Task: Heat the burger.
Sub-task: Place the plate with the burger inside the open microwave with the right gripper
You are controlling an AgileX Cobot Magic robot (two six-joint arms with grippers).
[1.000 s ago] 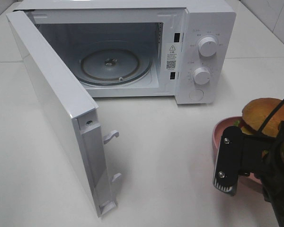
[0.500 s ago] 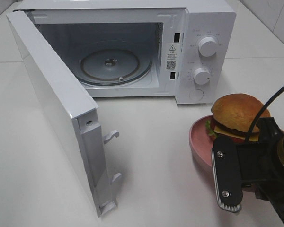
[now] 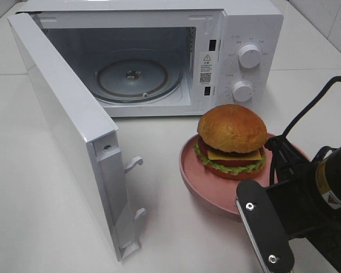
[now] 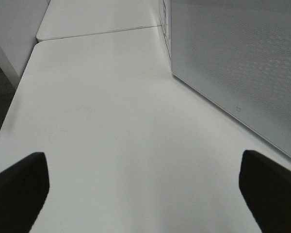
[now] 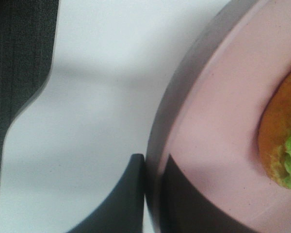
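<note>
Two tools: the right tool point(image 5: 153, 191) grips the pink plate point(image 3: 187, 165) carrying the burger point(image 3: 232, 136), the left tool point(image 4: 145, 194) hangs released; keep it level entering the open microwave point(image 3: 256, 23).

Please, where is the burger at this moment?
In the high view, the burger sits on the pink plate, right of centre, in front of the open microwave; the right gripper grips the plate's rim.

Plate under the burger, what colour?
The plate is pink; clearest in the exterior high view.
</note>
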